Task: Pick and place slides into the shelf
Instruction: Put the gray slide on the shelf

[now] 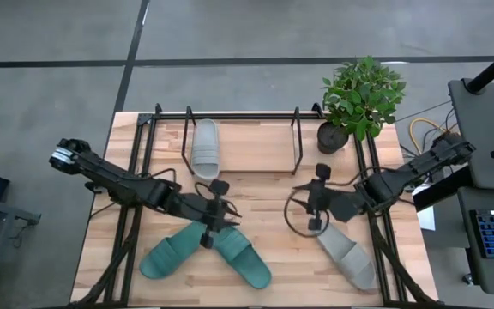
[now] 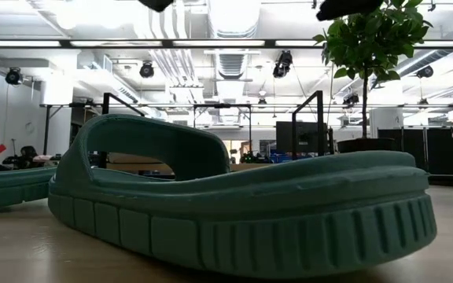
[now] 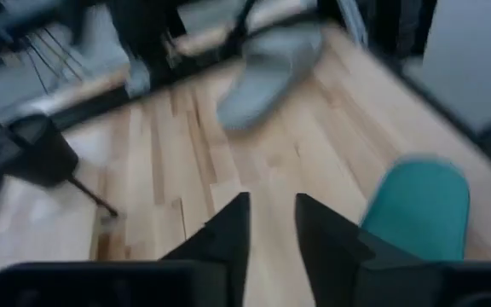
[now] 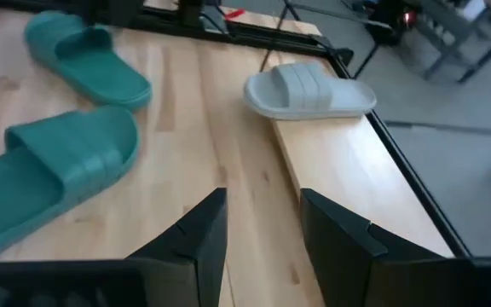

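Left arm reaches in from the table's left edge toward centre, forearm low, left gripper [image 1: 211,225] pointed mostly sideways, fingers [image 3: 228,228] slightly parted, nothing between them. Right arm comes in from the right edge, elbow bent; right gripper [image 1: 316,206] near mid-table, fingers [image 4: 196,230] apart, empty.

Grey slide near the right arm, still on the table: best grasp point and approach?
Probably the side edge of the sole on the loose grey slide, approached from above by the right gripper. It lies flat, sole down, with bare table around it, so fingers can straddle its narrow width. The wide strap is the alternative.
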You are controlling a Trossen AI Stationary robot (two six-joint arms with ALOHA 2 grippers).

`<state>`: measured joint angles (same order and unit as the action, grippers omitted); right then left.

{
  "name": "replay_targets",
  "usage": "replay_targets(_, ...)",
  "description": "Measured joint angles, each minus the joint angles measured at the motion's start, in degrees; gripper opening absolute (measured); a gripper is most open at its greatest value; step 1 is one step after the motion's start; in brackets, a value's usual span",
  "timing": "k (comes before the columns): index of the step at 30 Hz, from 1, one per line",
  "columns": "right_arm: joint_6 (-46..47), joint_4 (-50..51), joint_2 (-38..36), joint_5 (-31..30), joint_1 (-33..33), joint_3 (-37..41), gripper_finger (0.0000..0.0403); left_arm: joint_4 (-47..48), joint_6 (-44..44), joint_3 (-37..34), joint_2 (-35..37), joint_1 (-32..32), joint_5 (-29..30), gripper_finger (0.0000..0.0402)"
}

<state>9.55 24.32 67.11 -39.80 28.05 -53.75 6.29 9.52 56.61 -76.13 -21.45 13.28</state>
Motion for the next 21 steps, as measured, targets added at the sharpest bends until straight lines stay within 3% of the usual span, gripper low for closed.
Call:
replay_targets(7,-0.02,-1.18,0.76,-1.35,5.8,1.8,0.0139,-12.32,-0.13,-9.01,6.87,-0.04,-0.72,0.0006)
replay_targets(15,-14.44,-9.09,2.58,-13.71,19.39,0.85,0.0139,-27.77,-0.24,-20.76,10.7,-0.04,-0.73,0.0008)
replay_targets(21,-12.19,-7.76,2.5,-14.39,27.95,-0.9,0.0139,-33.03,-6.18,-25.18,11.9,-0.07,-0.8,0.0008)
